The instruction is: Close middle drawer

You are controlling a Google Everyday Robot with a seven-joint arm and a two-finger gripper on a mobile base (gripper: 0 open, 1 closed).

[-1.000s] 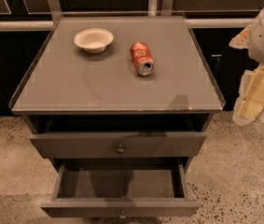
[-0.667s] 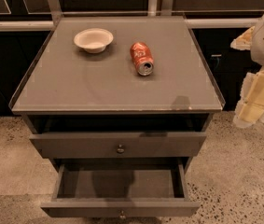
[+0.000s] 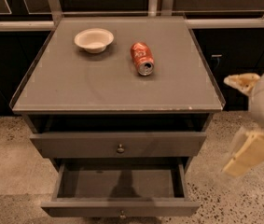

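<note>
The middle drawer is pulled out towards me, low on the dark grey cabinet, and shows a shallow empty grey inside. Its small round knob sits at the bottom edge of the view. Above it, the taller drawer front with the bigger knob stands slightly out. My gripper hangs at the right edge, beside the cabinet's right side and apart from it. Its cream fingers are spread wide with nothing between them.
On the cabinet top stand a white bowl at the back left and a red soda can lying on its side. Dark counters run behind. Speckled floor lies on both sides.
My gripper has moved down and slightly left along the cabinet's right side. The drawers, bowl and can have not moved.
</note>
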